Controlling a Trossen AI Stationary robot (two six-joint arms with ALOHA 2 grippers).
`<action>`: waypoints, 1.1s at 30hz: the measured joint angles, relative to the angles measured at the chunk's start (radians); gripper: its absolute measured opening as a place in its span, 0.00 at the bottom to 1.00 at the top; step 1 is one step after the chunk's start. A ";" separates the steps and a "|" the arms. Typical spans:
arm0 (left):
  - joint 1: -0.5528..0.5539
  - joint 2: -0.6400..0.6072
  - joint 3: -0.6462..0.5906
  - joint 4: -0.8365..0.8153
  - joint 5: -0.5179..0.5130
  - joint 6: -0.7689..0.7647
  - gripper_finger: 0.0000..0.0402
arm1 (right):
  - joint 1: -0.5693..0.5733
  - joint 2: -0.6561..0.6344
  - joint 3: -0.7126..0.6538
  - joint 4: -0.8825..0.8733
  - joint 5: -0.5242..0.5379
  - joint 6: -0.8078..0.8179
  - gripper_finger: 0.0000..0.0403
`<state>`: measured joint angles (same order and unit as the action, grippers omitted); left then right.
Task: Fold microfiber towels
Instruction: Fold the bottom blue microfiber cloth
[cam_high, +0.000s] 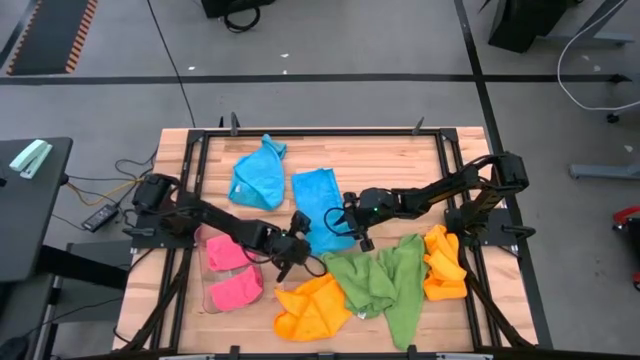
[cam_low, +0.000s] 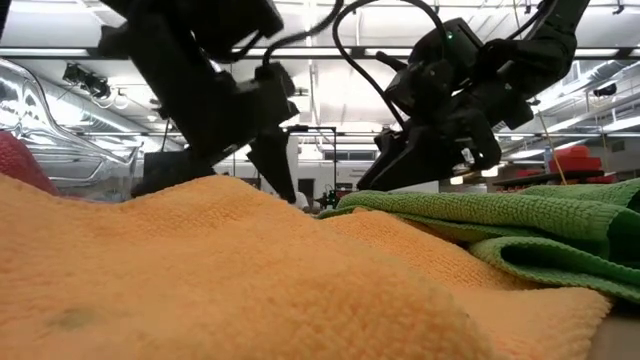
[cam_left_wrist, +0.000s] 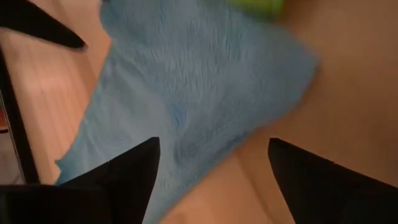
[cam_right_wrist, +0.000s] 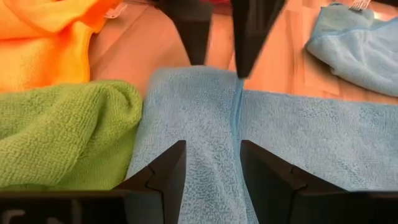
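Right wrist view alone shows blue towel (cam_right_wrist: 205, 118) creased.

We see a blue towel (cam_right_wrist: 205, 124) under the right gripper (cam_right_wrist: 211, 165) — soft, fuzzy, matt cloth with a fine nap. Beside it the green towel (cam_right_wrist: 62, 134) looks loopier, rougher. The gripper's fingers read as hard matt black — the table (cam_high: 380, 160) is smooth pale wood.

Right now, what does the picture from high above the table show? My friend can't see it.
Two robot arms meet over a flat blue towel mid-table, the left hand open at its near corner, the right hand at its edge. Pink, orange, green and another blue cloth lie around.
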<state>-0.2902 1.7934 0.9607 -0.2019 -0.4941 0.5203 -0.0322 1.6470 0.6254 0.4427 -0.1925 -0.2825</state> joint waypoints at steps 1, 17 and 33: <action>0.005 0.009 0.000 0.013 -0.001 0.020 0.75 | 0.000 0.000 0.000 0.003 0.000 0.000 0.40; 0.006 0.071 0.002 0.078 -0.049 0.363 0.65 | 0.003 0.000 0.000 0.007 -0.004 0.006 0.40; 0.065 0.072 0.001 0.068 0.106 0.146 0.23 | 0.011 0.000 0.000 0.011 -0.025 0.000 0.40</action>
<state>-0.2256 1.8651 0.9615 -0.1337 -0.3877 0.6664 -0.0216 1.6470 0.6254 0.4541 -0.2180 -0.2828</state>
